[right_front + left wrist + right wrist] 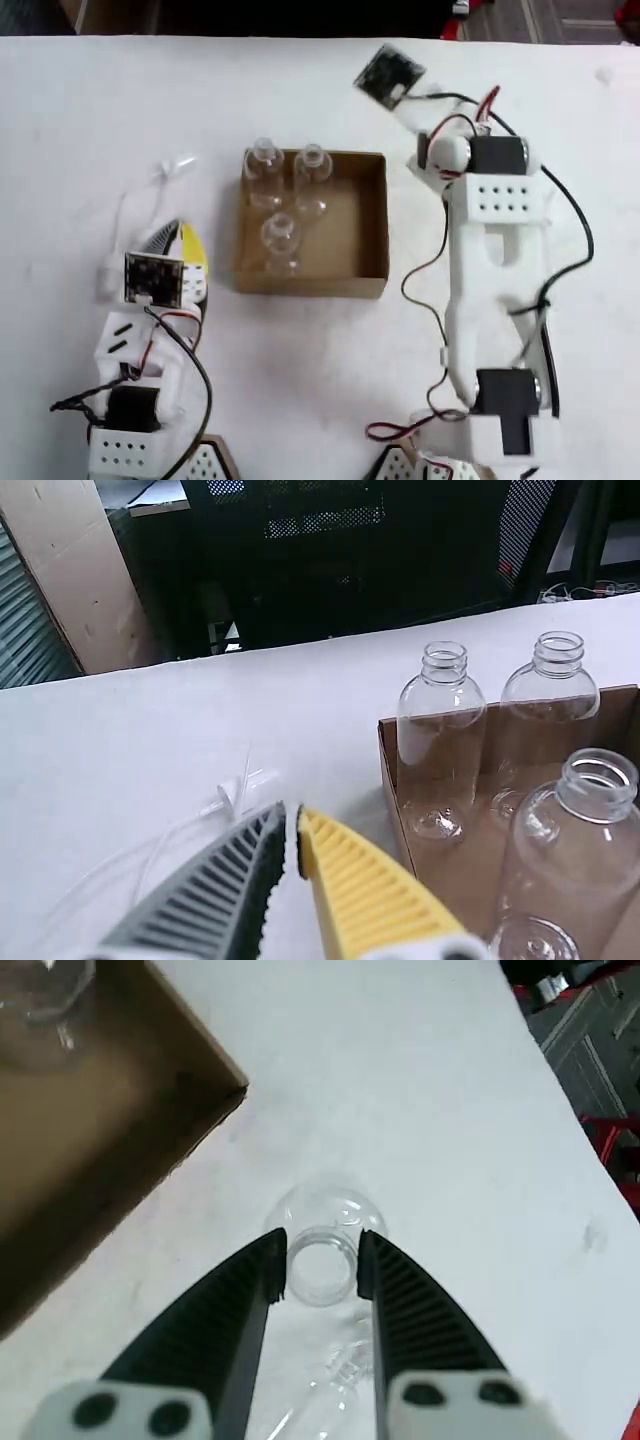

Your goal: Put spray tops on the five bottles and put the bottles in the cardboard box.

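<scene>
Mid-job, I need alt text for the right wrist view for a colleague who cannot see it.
The right arm's jaws clasp the neck of a clear bottle, with the white table beneath and a cardboard box corner beside.

Brown cardboard box (310,283), clear bottles (265,165), white table (100,120), grey-and-yellow ribbed left pincer (290,830), black right pincer (320,1253).

Clear glossy bottles (441,730), matt cardboard box (310,281)

Near bottle (572,855) cut off, cardboard box (105,1185) cropped, gripped bottle (322,1210) partly hidden
</scene>
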`<state>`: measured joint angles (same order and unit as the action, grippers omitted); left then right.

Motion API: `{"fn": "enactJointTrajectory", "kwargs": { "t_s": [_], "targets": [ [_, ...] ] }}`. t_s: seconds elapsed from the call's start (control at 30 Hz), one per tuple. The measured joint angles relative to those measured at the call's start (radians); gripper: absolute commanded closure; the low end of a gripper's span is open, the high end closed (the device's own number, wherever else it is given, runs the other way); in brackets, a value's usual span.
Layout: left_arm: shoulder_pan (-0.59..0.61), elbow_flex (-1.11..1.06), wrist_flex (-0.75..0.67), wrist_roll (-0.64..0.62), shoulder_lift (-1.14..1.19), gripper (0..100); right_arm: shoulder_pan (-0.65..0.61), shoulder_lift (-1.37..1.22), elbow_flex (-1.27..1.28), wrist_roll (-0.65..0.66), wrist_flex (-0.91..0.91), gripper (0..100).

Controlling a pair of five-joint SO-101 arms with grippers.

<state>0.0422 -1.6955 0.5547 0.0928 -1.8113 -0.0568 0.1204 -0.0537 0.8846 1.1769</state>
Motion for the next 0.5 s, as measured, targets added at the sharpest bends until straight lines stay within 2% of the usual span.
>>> {"fn": "enactJointTrajectory", "kwargs": {
  "t_s": [0.1, 0.3, 0.5],
  "targets": [
    [0.0, 0.0, 0.0, 0.0, 0.0, 98, 0.0, 0.043, 0.0, -0.094, 0.008, 91.5],
    [0.0, 0.0, 0.0, 0.0, 0.0, 98, -0.008, 0.087, 0.0, -0.199, 0.021, 91.5],
    [0.0, 0.0, 0.0, 0.0, 0.0, 98, -0.084, 0.135, 0.0, -0.404, 0.021, 91.5]
  ]
}}
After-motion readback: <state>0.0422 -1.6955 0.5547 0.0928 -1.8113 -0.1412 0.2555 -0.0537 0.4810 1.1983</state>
